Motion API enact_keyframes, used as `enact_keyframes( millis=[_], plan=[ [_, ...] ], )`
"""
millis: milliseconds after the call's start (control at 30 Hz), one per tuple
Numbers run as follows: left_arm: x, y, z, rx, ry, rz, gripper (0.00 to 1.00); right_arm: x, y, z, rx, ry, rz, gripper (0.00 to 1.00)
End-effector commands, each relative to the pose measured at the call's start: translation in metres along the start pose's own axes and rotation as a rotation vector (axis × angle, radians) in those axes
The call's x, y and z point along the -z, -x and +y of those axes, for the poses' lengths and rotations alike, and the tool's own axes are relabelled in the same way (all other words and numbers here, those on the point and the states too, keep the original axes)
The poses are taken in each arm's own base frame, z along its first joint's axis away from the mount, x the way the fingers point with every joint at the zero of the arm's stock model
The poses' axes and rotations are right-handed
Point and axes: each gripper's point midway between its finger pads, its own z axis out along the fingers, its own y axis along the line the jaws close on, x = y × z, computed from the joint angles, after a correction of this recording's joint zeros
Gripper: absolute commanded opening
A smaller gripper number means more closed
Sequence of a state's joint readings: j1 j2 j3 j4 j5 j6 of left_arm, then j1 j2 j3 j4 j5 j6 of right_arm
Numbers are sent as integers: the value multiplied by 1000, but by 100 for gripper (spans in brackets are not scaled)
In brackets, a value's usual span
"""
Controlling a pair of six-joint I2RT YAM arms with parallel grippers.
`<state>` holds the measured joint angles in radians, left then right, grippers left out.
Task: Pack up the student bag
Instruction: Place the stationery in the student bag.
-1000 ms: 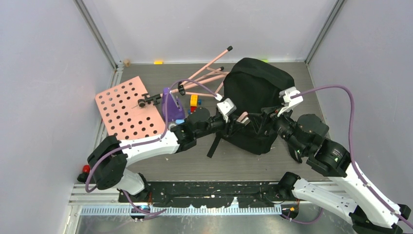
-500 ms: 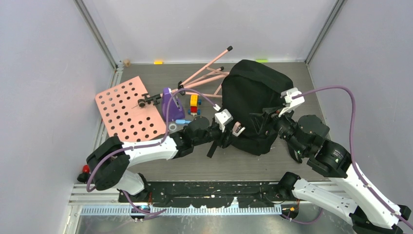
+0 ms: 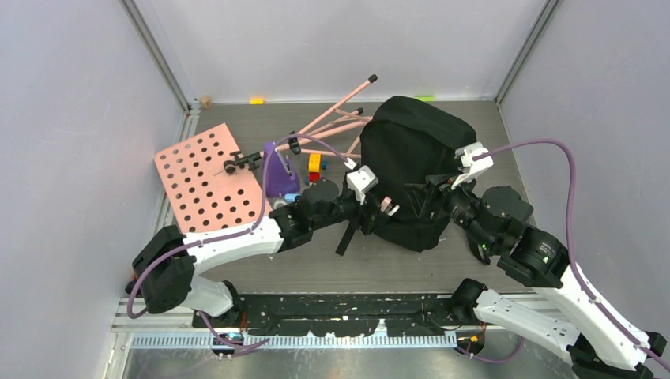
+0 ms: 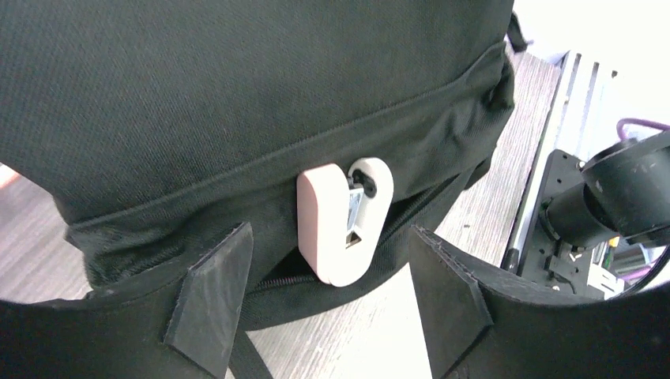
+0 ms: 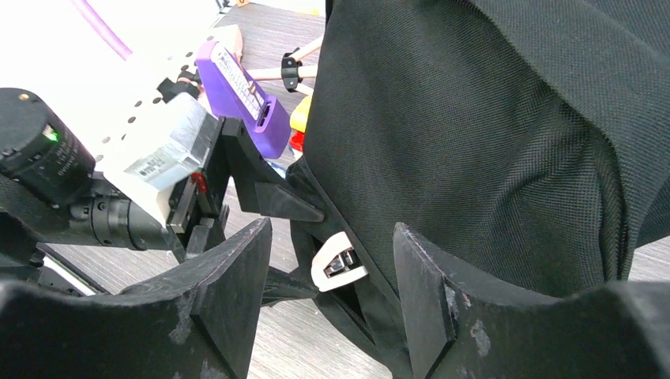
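Note:
The student bag (image 3: 415,158), a big black backpack, lies at the table's centre right. In the left wrist view its black fabric (image 4: 237,95) fills the top, and a pale pink staple remover lies against the fabric. My left gripper (image 4: 328,304) stands open, the staple remover just beyond its fingertips and untouched. From above, the left gripper (image 3: 382,210) sits at the bag's near left edge. My right gripper (image 5: 328,308) is open over the bag (image 5: 490,134), looking at the same staple remover. In the top view the right gripper (image 3: 439,188) hovers over the bag's right part.
A pink pegboard (image 3: 209,175) lies at the left. A purple block (image 3: 278,172), red and yellow bricks (image 3: 314,167) and a pink folding stand (image 3: 332,118) crowd the space left of the bag. A black strap (image 3: 346,233) trails toward the near edge.
The left gripper's jaws have spread and let go of the staple remover, and its wrist has drawn slightly toward the near edge. The right arm has stayed put.

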<state>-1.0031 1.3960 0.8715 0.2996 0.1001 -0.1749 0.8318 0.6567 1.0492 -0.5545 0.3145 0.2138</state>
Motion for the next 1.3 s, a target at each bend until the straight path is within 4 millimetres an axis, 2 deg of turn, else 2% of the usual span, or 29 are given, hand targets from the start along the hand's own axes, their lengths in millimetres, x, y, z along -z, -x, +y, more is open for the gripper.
enact_keyframes(
  millis=[0,133,333,433,667,800,967,1067,1267],
  plan=[
    [3,56,-2,-22,12,-132,75,-1,6,1,-19,-4,-28,64],
    [-9,59,-2,-24,9,-125,71,-3,5,1,-21,-3,-26,64],
    [-22,36,-2,-7,0,-58,67,1,5,-1,-20,-9,-29,64],
    [-18,26,2,-8,38,-30,67,3,4,-3,-21,-16,-30,64],
    [-5,20,-3,-4,53,-27,68,1,1,-4,-24,-20,-29,64],
    [4,19,-7,-20,74,-39,68,0,1,-2,-32,-14,-29,64],
    [18,21,-1,-18,107,-68,69,0,0,-1,-40,-10,-24,64],
    [17,22,4,-28,134,-67,64,0,-1,-1,-50,-8,-27,64],
    [3,19,1,-37,116,-38,51,1,0,1,-58,-1,-29,64]
  ],
)
